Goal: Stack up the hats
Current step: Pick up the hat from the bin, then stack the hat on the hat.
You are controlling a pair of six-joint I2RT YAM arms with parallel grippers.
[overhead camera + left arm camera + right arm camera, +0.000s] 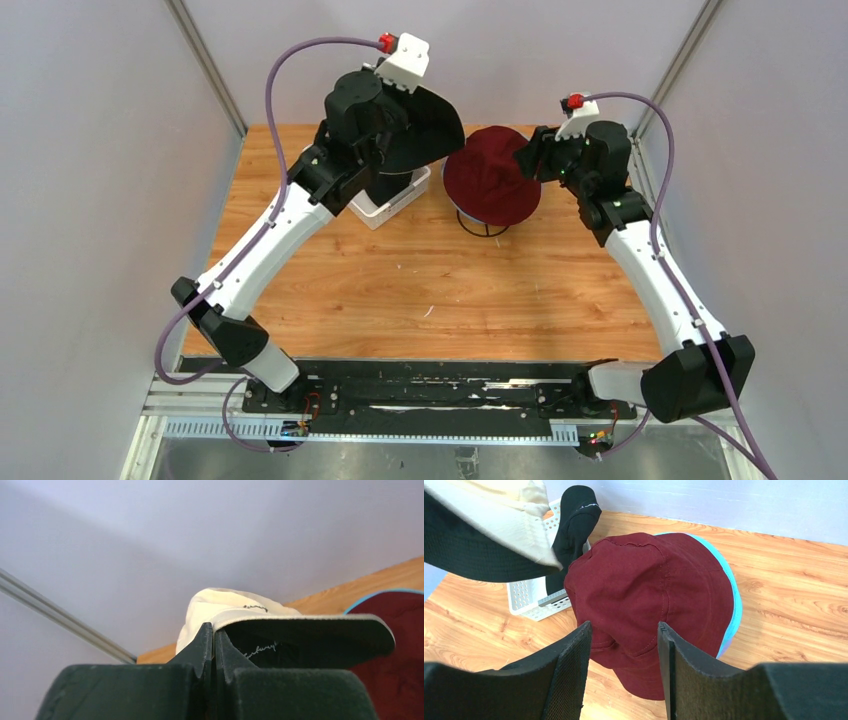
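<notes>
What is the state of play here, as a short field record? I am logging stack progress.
left pincer: shut on black hat at its brim, beige hat fabric also at the pinch, held above the white basket
right pincer: open, empty, held clear above the right side of the dark red hat
stack top: dark red hat, with teal hat brim showing beneath
stack support: black wire stand on the table
</notes>
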